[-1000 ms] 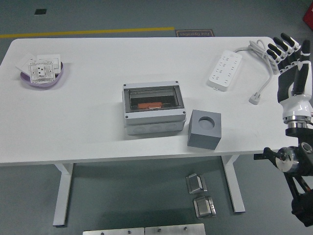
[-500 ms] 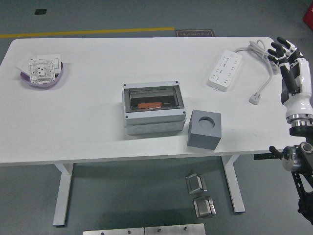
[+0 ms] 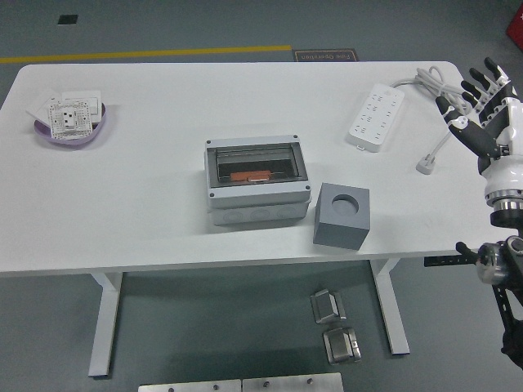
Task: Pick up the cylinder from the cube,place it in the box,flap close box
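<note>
Nearest the worktop's (image 3: 122,204) front edge stands the grey cube (image 3: 341,216), just to the right of the box (image 3: 257,180) and slightly nearer than it. The cube's round socket is dark and appears empty; no cylinder stands in it. The box sits at mid-worktop with its transparent flap lying flat over the opening, so it appears closed, and an orange object (image 3: 250,175), judged to be the cylinder, lies inside under the flap. On that evidence all three steps appear done: cylinder removed, placed in the box, flap shut. Nothing further seems outstanding beyond clearing the arm, though whether the flap is fully latched cannot be told from this view. The right hand (image 3: 482,110) is raised at the worktop's right edge, well to the right of the box and clear of it, fingers spread wide and holding nothing. The left arm is not in view. Farther back and right of the box lies a white power strip (image 3: 375,116) with its cable. Well to the left of the box, toward the far edge, a purple dish (image 3: 73,131) holds white socket plates.
</note>
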`<state>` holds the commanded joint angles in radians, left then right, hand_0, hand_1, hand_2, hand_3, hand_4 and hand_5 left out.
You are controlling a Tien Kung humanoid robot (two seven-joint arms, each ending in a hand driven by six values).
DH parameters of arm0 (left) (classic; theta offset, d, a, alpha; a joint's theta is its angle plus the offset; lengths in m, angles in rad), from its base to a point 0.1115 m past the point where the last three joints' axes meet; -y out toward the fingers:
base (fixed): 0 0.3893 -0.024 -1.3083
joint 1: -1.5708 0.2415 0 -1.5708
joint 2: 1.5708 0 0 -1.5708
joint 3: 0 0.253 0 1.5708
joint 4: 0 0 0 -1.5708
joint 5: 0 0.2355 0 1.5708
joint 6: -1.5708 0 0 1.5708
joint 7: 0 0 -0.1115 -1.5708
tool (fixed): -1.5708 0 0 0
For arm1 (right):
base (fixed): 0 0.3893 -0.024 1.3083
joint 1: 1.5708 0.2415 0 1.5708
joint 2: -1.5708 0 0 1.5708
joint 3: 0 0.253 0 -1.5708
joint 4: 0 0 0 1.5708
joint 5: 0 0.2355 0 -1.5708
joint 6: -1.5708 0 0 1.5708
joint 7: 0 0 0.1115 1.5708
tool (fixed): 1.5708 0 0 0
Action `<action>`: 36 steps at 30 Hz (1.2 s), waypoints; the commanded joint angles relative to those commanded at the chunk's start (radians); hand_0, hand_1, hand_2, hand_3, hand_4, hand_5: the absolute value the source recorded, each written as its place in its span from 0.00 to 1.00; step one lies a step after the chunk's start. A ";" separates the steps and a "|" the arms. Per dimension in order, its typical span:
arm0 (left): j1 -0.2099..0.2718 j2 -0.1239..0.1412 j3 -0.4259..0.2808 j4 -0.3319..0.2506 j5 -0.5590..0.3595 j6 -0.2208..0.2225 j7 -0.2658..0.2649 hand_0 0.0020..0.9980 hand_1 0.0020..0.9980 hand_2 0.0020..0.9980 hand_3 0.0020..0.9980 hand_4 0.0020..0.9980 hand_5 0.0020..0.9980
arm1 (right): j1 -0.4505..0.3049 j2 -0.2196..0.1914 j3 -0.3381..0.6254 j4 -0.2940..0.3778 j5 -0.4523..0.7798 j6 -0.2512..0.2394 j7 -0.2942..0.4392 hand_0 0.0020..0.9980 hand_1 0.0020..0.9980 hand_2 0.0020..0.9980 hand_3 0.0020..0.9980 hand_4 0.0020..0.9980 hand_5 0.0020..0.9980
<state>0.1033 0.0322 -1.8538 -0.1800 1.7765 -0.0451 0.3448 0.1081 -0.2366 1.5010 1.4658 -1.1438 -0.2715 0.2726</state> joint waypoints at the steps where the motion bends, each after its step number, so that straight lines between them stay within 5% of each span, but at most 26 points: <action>1: 0.000 -0.001 -0.001 0.000 0.001 0.000 0.000 0.72 0.73 0.71 0.86 0.56 0.12 | -0.001 0.000 0.002 0.000 -0.001 -0.001 -0.001 0.87 0.84 0.87 0.95 0.82 0.12; 36: 0.002 -0.006 0.006 0.000 -0.011 0.002 0.001 0.72 0.73 0.72 0.86 0.57 0.12 | -0.016 0.004 0.052 0.002 -0.049 -0.015 -0.037 0.87 0.84 0.86 0.88 0.81 0.16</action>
<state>0.1050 0.0260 -1.8479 -0.1800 1.7654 -0.0428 0.3463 0.0923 -0.2323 1.5534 1.4680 -1.1931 -0.2861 0.2361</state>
